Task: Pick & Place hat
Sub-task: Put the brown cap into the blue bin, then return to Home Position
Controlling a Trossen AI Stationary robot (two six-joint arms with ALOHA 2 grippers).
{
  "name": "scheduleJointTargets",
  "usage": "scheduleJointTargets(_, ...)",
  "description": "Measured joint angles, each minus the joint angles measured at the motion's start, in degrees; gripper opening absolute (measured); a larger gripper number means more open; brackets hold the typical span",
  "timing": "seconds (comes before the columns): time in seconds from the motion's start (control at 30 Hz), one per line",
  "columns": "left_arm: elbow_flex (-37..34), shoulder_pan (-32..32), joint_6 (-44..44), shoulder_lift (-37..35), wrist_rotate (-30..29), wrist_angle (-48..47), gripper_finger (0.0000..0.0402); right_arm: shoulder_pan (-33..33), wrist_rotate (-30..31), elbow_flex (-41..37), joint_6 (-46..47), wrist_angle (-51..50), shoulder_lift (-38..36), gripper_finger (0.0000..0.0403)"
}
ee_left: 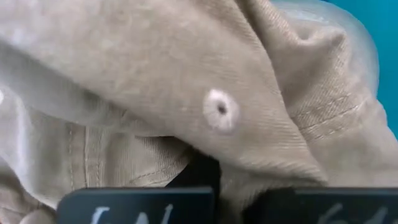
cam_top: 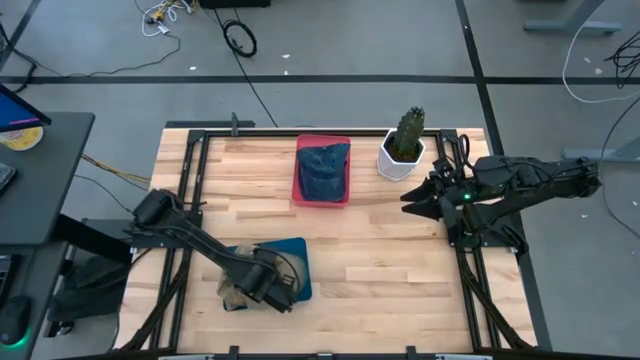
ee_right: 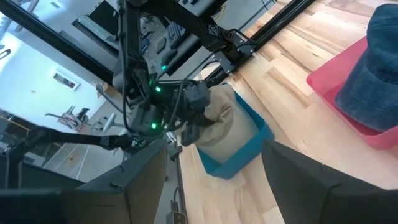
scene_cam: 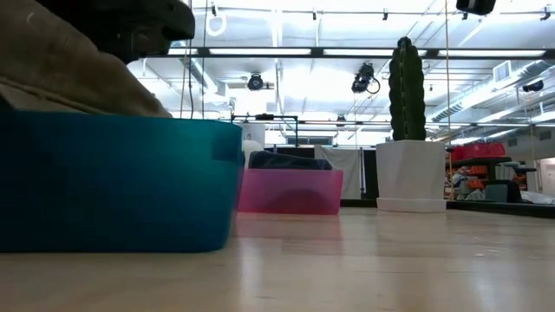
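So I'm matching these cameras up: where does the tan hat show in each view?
High view: tan hat at the teal bin's left edge, under the left gripper.
Low view: top left, above the bin.
Left wrist view: fills the picture.
Right wrist view: centre.
Shared landmark: the teal bin.

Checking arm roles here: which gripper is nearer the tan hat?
Left. The left gripper is shut on the tan hat at the blue bin; the right gripper hangs open far across the table, by the cactus.

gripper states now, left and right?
Left gripper: shut on the tan hat, over the blue bin.
Right gripper: open, empty, near the cactus pot.
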Motion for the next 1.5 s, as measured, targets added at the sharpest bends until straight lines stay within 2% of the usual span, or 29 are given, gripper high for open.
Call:
scheduleJointTargets(0.4, 0.0, 2.1, 4.6, 2.5, -2.7, 1.5, 0.0010, 0.0, 0.0, 0.0, 0.5, -0.4, 0.6, 0.0263)
scheduleJointTargets(0.5, -0.1, 2.3, 4.7, 2.2, -3.9, 1.8, 0.0024, 0.0, 0.0, 0.0, 0.5, -0.7, 0.6, 0.0263)
scheduleJointTargets(0.73, -0.1, 0.9, 4.9, -1.7, -4.0, 0.7, 0.0096, 0.0, 0.0, 0.0, 1.0, -1.1, 0.6, 0.0263)
scheduleJointTargets(1.03, -0.1, -1.0, 4.7, -8.2, -3.7, -0.6, 0.0220, 0.0, -0.3, 0.0, 0.8, -1.0, 0.6, 0.0263)
scheduleJointTargets(1.17, -0.1, -1.2, 5.0, -11.3, -4.1, -1.5, 0.0255, 0.0, -0.3, 0.0, 0.6, -1.1, 0.6, 0.0263)
scheduleJointTargets(1.33, -0.1, -2.0, 5.7, -15.9, -10.7, -1.9, 0.0258, 0.0, -0.7, 0.0, -0.1, -1.9, 0.5, 0.0263)
scheduleJointTargets(1.5, -0.1, -3.1, 8.5, -20.7, -22.0, -0.8, 0.0222, 0.0, -0.7, 0.0, 0.9, -2.9, -0.7, 0.0256)
